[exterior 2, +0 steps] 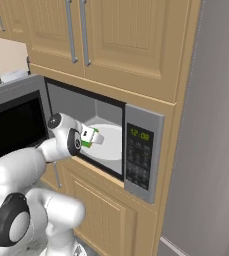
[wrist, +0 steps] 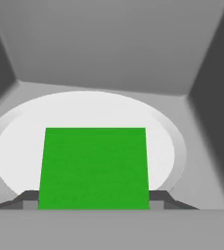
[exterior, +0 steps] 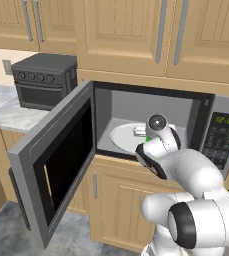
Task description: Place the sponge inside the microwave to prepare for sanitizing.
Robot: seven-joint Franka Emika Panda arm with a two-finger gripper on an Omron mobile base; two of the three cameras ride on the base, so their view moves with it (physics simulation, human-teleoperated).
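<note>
While its door hangs wide open, the microwave contains one white round plate on its floor; above that plate, inside the cavity, the gripper is clamped on the green sponge. Toaster oven: left of microwave.

Display text: we read green digits, "12:08", on the keypad panel of the microwave, at the panel's top edge.
Keypad buttons: we could not read their markings.
Toaster oven knobs: we saw no legible labels.
</note>
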